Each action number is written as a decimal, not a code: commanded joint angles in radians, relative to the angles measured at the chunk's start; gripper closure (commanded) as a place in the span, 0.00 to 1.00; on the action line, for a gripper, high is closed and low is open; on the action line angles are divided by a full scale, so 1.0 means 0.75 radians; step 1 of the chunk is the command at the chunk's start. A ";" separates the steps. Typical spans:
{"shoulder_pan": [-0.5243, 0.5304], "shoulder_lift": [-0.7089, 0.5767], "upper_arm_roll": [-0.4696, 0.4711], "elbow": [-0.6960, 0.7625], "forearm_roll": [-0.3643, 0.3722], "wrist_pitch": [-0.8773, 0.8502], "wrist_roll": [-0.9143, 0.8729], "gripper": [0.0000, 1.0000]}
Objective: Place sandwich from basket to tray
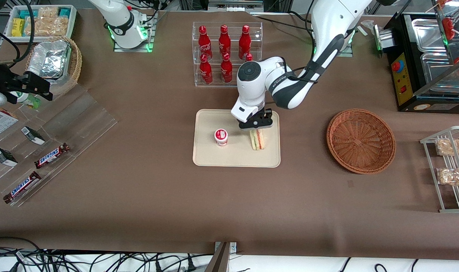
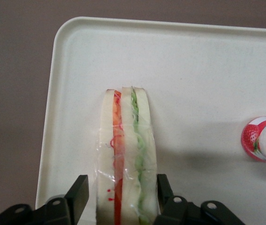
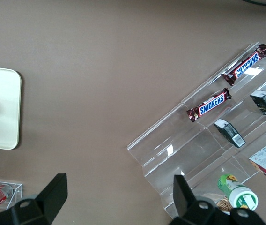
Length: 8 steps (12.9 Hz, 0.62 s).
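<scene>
The sandwich [image 1: 257, 139] stands on edge on the tray [image 1: 206, 156], beside a small yogurt cup [image 1: 221, 136] and well apart from the empty basket [image 1: 360, 140], with the gripper [image 1: 256, 124] spread just clear of its sides, so the placing looks done and the next move is a straight lift away.

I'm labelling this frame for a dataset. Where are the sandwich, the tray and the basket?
sandwich [image 2: 126, 154], left wrist view, on its wrapped cut face, between the gripper [image 2: 122, 199] fingers.
tray [image 1: 206, 156], front view, on bare surface near its corner.
basket [image 1: 360, 141], front view, on its woven floor.
</scene>
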 commanded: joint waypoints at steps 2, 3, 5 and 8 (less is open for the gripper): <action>0.032 -0.055 -0.007 0.085 0.009 -0.105 -0.012 0.00; 0.032 -0.069 -0.007 0.122 -0.023 -0.178 -0.010 0.00; 0.079 -0.094 -0.009 0.226 -0.119 -0.319 0.043 0.00; 0.107 -0.092 -0.007 0.411 -0.219 -0.508 0.200 0.00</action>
